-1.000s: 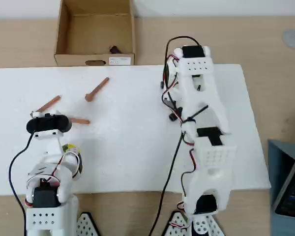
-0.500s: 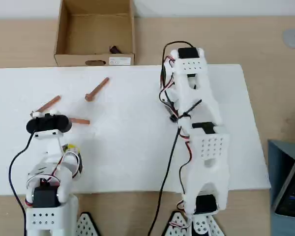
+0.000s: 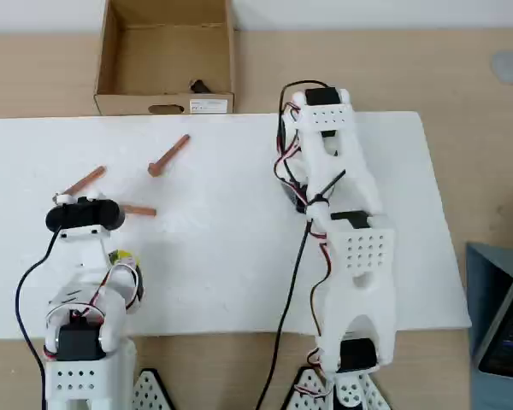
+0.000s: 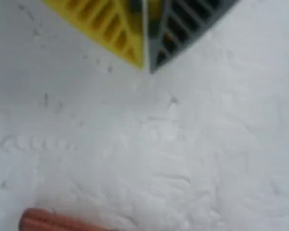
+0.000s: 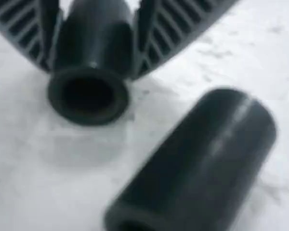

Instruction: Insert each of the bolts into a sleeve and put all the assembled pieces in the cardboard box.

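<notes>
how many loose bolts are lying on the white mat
3. A bolt lies nearest the cardboard box, a second bolt near the left edge of the mat, a third bolt just right of that one. The dark piece in the box may hide another.

White arms (image 3: 363,256) trail black cables (image 3: 296,286); left pincer (image 4: 145,66) yellow-grey

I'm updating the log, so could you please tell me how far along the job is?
Done: one dark piece lies in the box, seemingly an assembled one. In hand: the right gripper clamps a sleeve; a second sleeve lies beside it. To do: three bolts lie bare on the mat, none inserted; the left gripper is shut, empty.
</notes>
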Motion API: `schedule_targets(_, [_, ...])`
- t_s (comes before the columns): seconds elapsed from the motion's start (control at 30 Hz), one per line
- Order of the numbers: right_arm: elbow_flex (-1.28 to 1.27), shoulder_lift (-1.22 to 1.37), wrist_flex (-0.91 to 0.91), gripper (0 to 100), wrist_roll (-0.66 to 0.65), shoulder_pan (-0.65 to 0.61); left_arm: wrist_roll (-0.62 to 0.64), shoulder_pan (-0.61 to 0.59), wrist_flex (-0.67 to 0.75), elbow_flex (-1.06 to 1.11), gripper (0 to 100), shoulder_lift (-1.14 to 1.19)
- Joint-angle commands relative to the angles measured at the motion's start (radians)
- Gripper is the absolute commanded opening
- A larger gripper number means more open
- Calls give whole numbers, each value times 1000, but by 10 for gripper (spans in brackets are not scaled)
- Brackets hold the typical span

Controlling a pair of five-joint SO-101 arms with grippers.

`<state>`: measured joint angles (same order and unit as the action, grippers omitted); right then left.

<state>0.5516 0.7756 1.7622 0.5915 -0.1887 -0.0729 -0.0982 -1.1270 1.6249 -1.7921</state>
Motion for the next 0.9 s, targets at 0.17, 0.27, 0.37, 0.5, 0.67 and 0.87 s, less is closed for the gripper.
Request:
schedule_targets(0.17, [137, -76, 20, 9, -8, -53, 2, -3, 17, -3, 4, -8])
schedule_targets(0.27, [156, -147, 20, 9, -43, -96, 2, -3, 17, -3, 4, -8])
schedule_targets(0.37, [148, -229, 21, 9, -51, -137, 2, -3, 17, -3, 4, -8])
schedule_targets(0.5, [117, -349, 25, 9, -51, -166, 2, -3, 17, -3, 4, -8])
schedule_targets(0.67, [22, -521, 25, 9, -51, -162, 2, -3, 17, -3, 4, -8])
schedule_targets(0.87, [-166, -773, 25, 9, -51, -162, 2, -3, 17, -3, 4, -8])
